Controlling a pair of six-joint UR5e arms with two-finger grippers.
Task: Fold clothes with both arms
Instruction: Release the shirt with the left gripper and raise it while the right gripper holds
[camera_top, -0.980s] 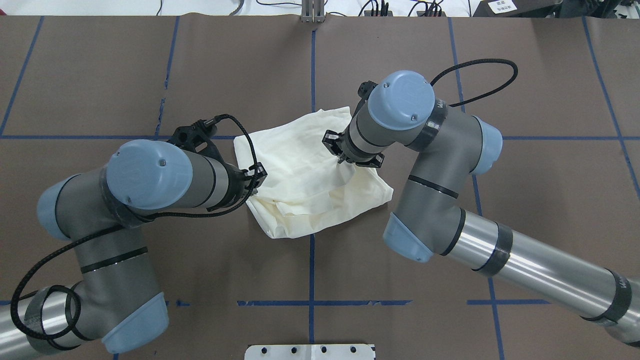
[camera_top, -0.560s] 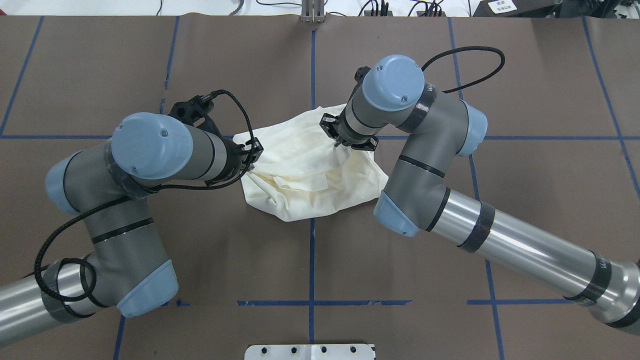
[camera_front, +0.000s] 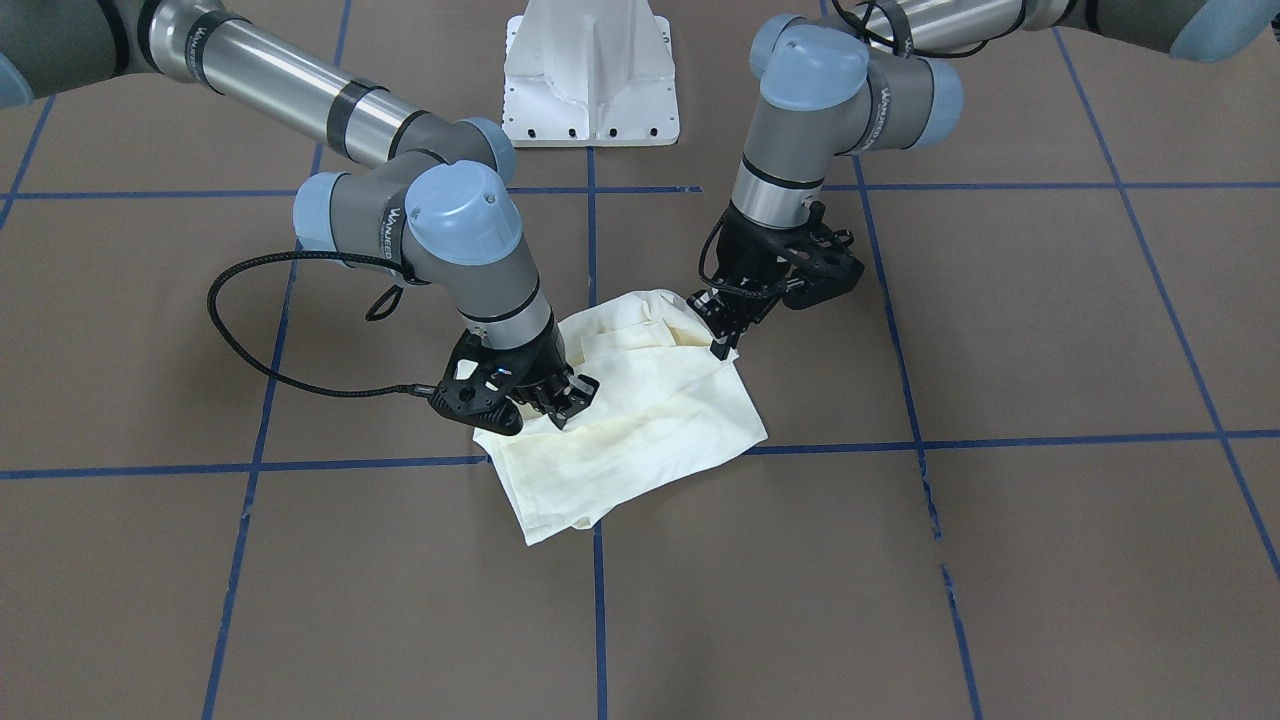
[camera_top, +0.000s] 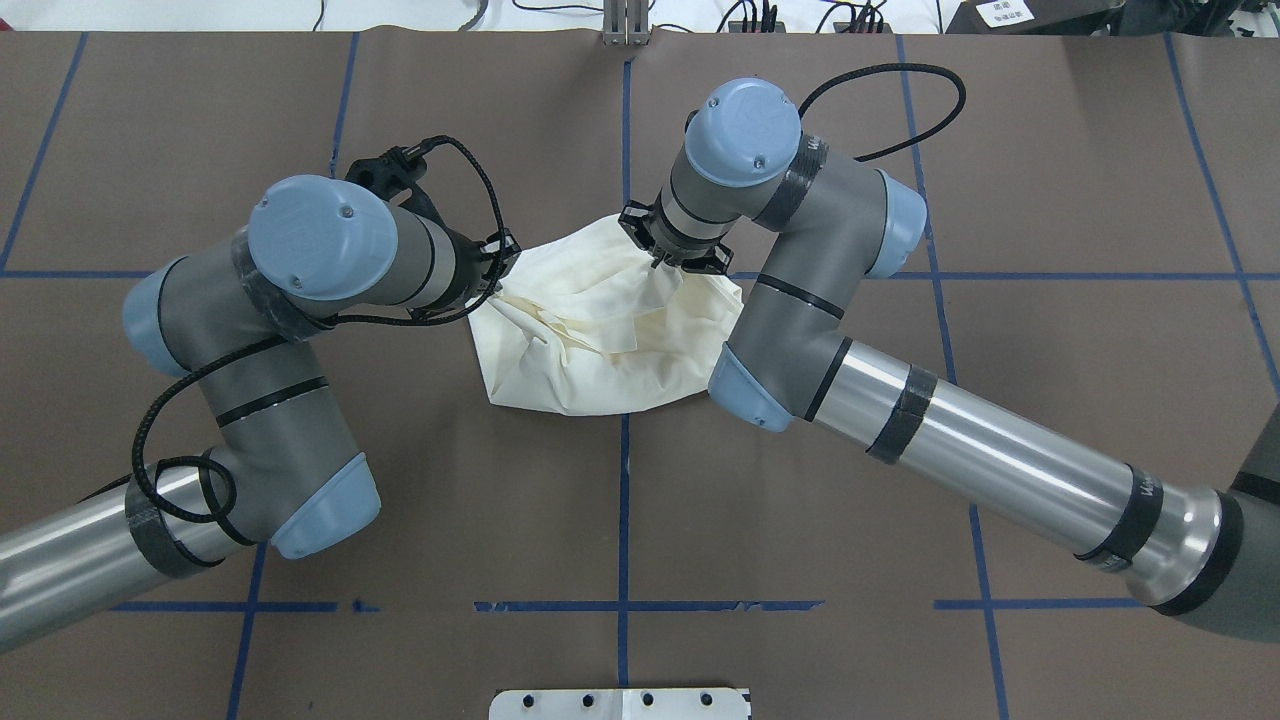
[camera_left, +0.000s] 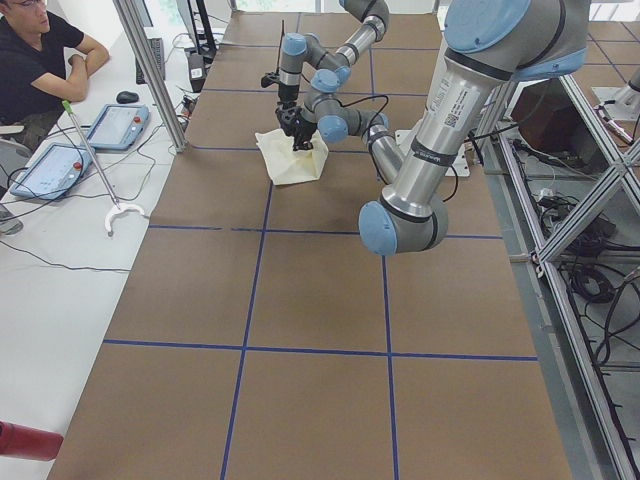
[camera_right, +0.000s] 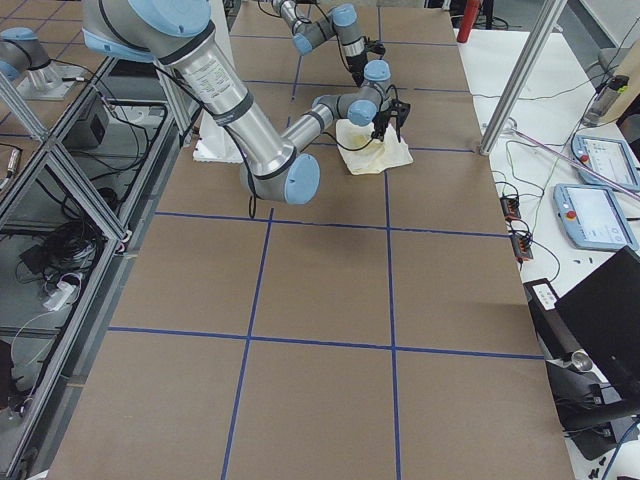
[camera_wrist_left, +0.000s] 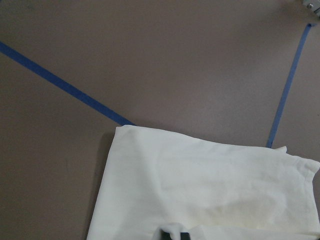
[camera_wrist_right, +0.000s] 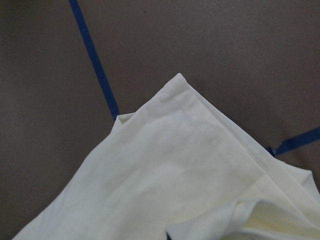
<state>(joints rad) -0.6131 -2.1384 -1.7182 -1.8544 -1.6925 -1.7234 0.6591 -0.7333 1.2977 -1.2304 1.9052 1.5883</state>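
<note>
The cream shirt (camera_top: 600, 345) lies bunched and partly folded on the brown table, plain side up; no print shows. My left gripper (camera_top: 497, 283) is shut on the cloth's left edge, holding it raised. Pinching a fold near the far right corner is my right gripper (camera_top: 664, 264), also shut. In the front-facing view the left gripper (camera_front: 721, 346) grips the shirt (camera_front: 650, 425) at the view's right, and the right gripper (camera_front: 560, 412) grips it at the view's left. Both wrist views show cream cloth (camera_wrist_left: 200, 190) (camera_wrist_right: 165, 185) below the fingers, which are mostly out of frame.
Blue tape lines (camera_top: 624, 500) grid the brown table. The white pedestal base (camera_front: 590, 70) stands at the robot's side. A person (camera_left: 40, 60) sits beyond the far edge with tablets (camera_left: 115, 125) on a white bench. A frame post (camera_right: 515, 75) stands at the far side.
Both grippers have moved away from the robot with the cloth in them, and closer to each other. The near edge of the shirt has been dragged along, so it is more bunched.
</note>
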